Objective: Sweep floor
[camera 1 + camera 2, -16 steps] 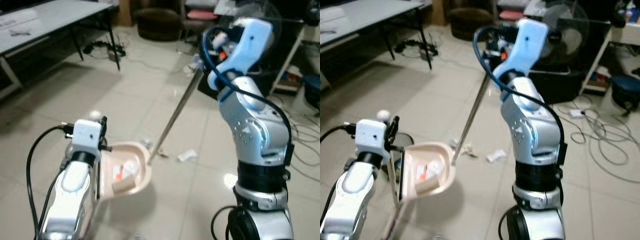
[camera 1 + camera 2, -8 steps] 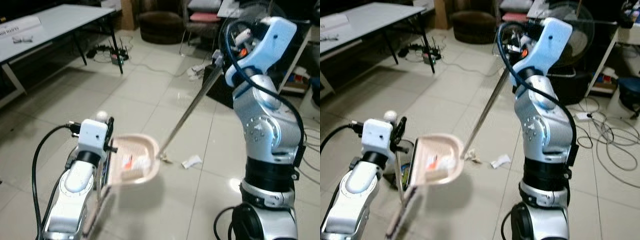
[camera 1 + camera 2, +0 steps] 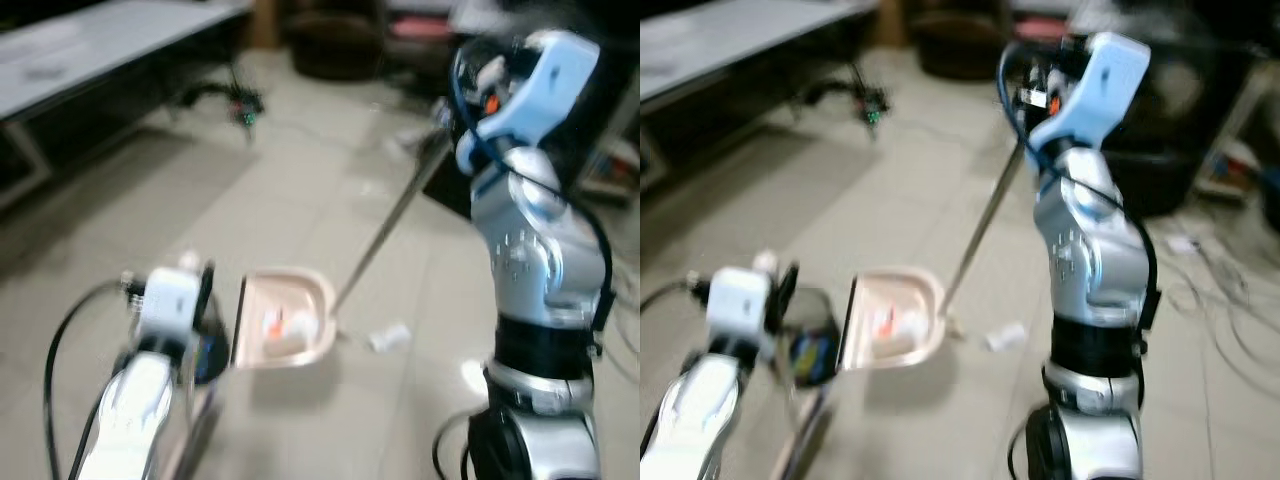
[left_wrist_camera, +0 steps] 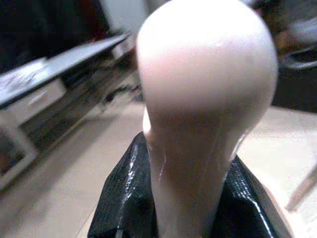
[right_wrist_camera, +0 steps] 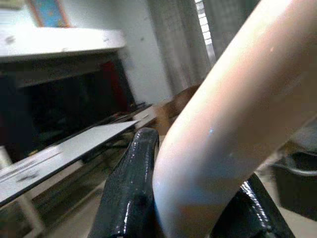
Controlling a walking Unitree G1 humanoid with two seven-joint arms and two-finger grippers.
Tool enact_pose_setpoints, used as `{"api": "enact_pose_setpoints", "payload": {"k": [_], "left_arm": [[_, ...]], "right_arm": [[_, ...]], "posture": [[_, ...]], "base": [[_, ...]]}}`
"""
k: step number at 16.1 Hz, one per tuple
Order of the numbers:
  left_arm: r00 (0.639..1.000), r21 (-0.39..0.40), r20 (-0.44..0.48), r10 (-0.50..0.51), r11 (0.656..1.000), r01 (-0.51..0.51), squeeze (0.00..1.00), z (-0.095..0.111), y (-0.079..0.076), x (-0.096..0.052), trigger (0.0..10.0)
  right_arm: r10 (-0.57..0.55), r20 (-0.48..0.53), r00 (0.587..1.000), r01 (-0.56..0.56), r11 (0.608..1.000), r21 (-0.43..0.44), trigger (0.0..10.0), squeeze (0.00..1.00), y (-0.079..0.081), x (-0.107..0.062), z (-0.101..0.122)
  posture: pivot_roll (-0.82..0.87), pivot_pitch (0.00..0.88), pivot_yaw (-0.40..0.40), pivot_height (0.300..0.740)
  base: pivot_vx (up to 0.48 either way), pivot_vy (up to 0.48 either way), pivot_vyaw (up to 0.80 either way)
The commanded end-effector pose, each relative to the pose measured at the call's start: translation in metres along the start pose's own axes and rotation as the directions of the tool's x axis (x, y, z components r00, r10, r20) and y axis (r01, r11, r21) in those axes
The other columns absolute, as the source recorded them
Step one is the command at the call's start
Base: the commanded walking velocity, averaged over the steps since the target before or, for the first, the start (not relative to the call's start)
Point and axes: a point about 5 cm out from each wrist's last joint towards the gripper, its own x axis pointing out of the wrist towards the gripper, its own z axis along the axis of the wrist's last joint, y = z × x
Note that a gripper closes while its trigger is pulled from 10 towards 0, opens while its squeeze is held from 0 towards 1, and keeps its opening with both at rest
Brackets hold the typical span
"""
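Dustpan's handle slanting down-left to the pan, both end effectors clamping their handles.

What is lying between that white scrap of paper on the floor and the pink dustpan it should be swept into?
A small tan scrap. The white scrap lies on bare tile just to the right of the dustpan. The dustpan's handle joins the pan at its rim, held by the right gripper.

One dustpan [image 3: 288,318]. One broom [image 3: 385,228]. One scrap of paper [image 3: 388,338] on the floor; one table [image 3: 90,50].
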Motion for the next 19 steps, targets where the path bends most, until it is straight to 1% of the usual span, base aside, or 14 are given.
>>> {"api": "enact_pose_setpoints", "payload": {"k": [1, 2, 4, 6, 8, 10, 12, 13, 14, 15, 17, 19], "left_arm": [[0.999, 0.03, 0.007, 0.042, 0.999, -0.042, 0.0, 0.002, 0.011, -0.002, 10.0], [0.997, 0.019, -0.04, 0.07, 0.997, -0.069, 0.0, -0.009, 0.014, -0.01, 10.0], [0.994, 0.025, -0.063, 0.094, 0.995, -0.093, 0.0, -0.015, 0.017, -0.013, 10.0], [0.994, 0.03, -0.06, 0.095, 0.995, -0.093, 0.0, -0.016, 0.017, -0.012, 10.0], [0.995, 0.037, -0.041, 0.09, 0.995, -0.089, 0.0, -0.014, 0.018, -0.004, 10.0], [0.998, 0.051, -0.007, 0.068, 0.996, -0.067, 0.0, -0.01, 0.017, 0.007, 10.0], [0.999, 0.049, 0.005, 0.051, 0.997, -0.051, 0.0, -0.008, 0.015, 0.014, 10.0], [0.999, 0.05, 0.014, 0.038, 0.998, -0.039, 0.0, -0.005, 0.013, 0.019, 10.0], [0.999, 0.05, 0.027, 0.021, 0.999, -0.022, 0.0, -0.001, 0.01, 0.025, 10.0], [0.999, 0.048, 0.035, 0.015, 0.999, -0.017, 0.0, 0.001, 0.009, 0.028, 10.0], [0.999, 0.047, 0.045, 0.009, 0.999, -0.012, 0.0, 0.002, 0.007, 0.033, 10.0], [0.999, 0.045, 0.05, 0.007, 0.999, -0.01, 0.0, 0.002, 0.007, 0.034, 10.0]], "right_arm": [[0.073, 0.054, 0.996, -0.075, 0.996, 0.048, 10.0, 0.0, 0.017, 0.001, 0.01], [0.073, 0.055, 0.996, -0.076, 0.996, 0.054, 10.0, 0.0, 0.017, 0.002, 0.01], [0.075, 0.055, 0.996, -0.078, 0.995, 0.056, 10.0, 0.0, 0.017, 0.003, 0.011], [0.077, 0.056, 0.995, -0.08, 0.995, 0.054, 10.0, 0.0, 0.017, 0.004, 0.01], [0.069, 0.064, 0.996, -0.073, 0.996, 0.054, 10.0, 0.0, 0.017, 0.004, 0.01], [0.051, 0.07, 0.996, -0.054, 0.998, 0.038, 10.0, 0.0, 0.014, 0.003, 0.011], [0.038, 0.074, 0.997, -0.039, 0.999, 0.025, 10.0, 0.0, 0.01, 0.001, 0.011], [0.032, 0.077, 0.997, -0.032, 0.999, 0.0, 10.0, 0.0, 0.008, 0.0, 0.012], [0.035, 0.081, 0.996, -0.031, 0.998, -0.049, 10.0, 0.0, 0.006, -0.001, 0.012], [0.038, 0.082, 0.996, -0.032, 0.997, -0.064, 10.0, 0.0, 0.006, -0.002, 0.011], [0.037, 0.086, 0.996, -0.03, 0.996, -0.083, 10.0, 0.0, 0.006, -0.004, 0.011], [0.036, 0.088, 0.995, -0.027, 0.995, -0.1, 10.0, 0.0, 0.004, -0.005, 0.01]], "posture": [[-0.05, 0.0, 0.051, 0.74], [-0.04, 0.0, 0.048, 0.74], [-0.04, 0.0, 0.044, 0.74], [-0.04, 0.0, 0.041, 0.74], [-0.05, 0.0, 0.045, 0.74], [-0.05, 0.0, 0.054, 0.74], [-0.07, 0.0, 0.066, 0.74], [-0.07, 0.0, 0.068, 0.74], [-0.08, 0.0, 0.074, 0.74], [-0.08, 0.0, 0.076, 0.74], [-0.08, 0.0, 0.076, 0.74], [-0.09, 0.0, 0.082, 0.74]], "base": [[0.401, 0.0, 0.8], [0.401, 0.0, 0.8], [0.409, 0.0, 0.8], [0.401, 0.0, 0.8], [0.403, 0.0, 0.0], [0.403, 0.0, 0.0], [0.401, 0.0, 0.0], [0.401, 0.0, 0.0], [0.401, 0.0, 0.0], [0.405, 0.0, 0.0], [0.401, 0.0, 0.0], [0.405, 0.0, 0.0]]}}
